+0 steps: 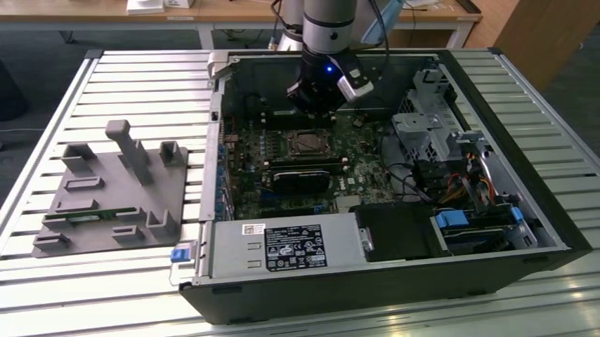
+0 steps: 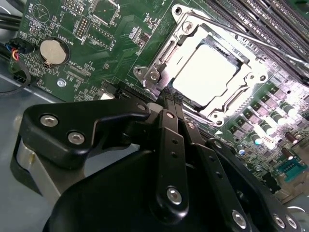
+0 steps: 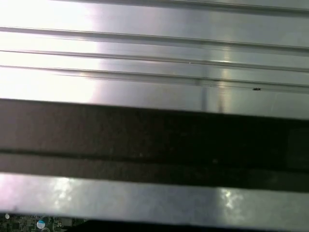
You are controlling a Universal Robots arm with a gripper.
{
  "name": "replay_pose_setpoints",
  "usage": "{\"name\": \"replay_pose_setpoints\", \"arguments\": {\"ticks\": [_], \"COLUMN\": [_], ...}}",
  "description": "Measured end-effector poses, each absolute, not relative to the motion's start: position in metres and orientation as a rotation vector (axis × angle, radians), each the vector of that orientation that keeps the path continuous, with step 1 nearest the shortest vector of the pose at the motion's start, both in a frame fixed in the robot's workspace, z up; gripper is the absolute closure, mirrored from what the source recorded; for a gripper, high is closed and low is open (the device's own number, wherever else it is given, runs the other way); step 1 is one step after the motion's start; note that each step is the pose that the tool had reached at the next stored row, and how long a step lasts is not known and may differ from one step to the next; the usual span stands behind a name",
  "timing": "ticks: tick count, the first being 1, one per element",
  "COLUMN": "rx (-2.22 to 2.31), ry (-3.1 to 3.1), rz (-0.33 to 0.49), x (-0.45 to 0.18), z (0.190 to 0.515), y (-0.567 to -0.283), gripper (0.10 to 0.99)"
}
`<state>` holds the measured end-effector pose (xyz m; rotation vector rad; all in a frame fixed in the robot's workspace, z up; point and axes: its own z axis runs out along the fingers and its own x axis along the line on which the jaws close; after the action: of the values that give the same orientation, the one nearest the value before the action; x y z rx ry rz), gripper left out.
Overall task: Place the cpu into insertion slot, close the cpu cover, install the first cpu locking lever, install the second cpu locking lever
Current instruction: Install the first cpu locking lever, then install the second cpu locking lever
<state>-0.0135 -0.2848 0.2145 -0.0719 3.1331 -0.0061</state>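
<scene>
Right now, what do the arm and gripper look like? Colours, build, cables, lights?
The arm is a silver-grey tube with a black band, a small blue light glowing lower down and dark cables running beside it. The gripper is matte black with jointed link fingers held by shiny round screws, and a grey metal base.

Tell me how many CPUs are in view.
1. The cpu lies inside the cpu cover's window on the board, just beyond the gripper. Others could be hidden.
</scene>
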Motion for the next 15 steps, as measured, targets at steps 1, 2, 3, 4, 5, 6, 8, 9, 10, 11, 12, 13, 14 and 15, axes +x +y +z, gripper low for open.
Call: {"name": "replay_pose_setpoints", "arguments": {"ticks": [1,2,3,4,5,6,8,9,10,11,12,13,14,15], "rx": [-0.072,-0.072,-0.072,-0.072,-0.072,-0.072,-0.072,-0.072,-0.072,-0.072,-0.072,-0.072,-0.072,-0.072], "ry": [3.133,3.133,3.133,3.133,3.133,3.133,3.133,3.133,3.133,3.133,3.133,3.133,3.133,3.133], "rz": [-0.006,-0.006,-0.006,-0.006,-0.006,-0.006,-0.006,-0.006,-0.006,-0.006,-0.006,-0.006,-0.006,-0.006], "x": [-0.0135,-0.0135,-0.0135,-0.0135,-0.0135,-0.0136,-0.0135,-0.0135,-0.0135,-0.0135,-0.0136,-0.0136,-0.0135,-0.0135], "z": [0.2145,0.2146,0.2146,0.2145,0.2145,0.2145,0.2146,0.2146,0.2146,0.2146,0.2146,0.2146,0.2146,0.2146], "y": [-0.2851,-0.2854,-0.2857,-0.2860,-0.2863,-0.2865,-0.2871,-0.2875,-0.2878,-0.2882,-0.2886,-0.2890,-0.2894,-0.2898], "gripper": [0.969,0.969,0.969,0.969,0.969,0.969,0.969,0.969,0.969,0.969,0.969,0.969,0.969,0.969]}}
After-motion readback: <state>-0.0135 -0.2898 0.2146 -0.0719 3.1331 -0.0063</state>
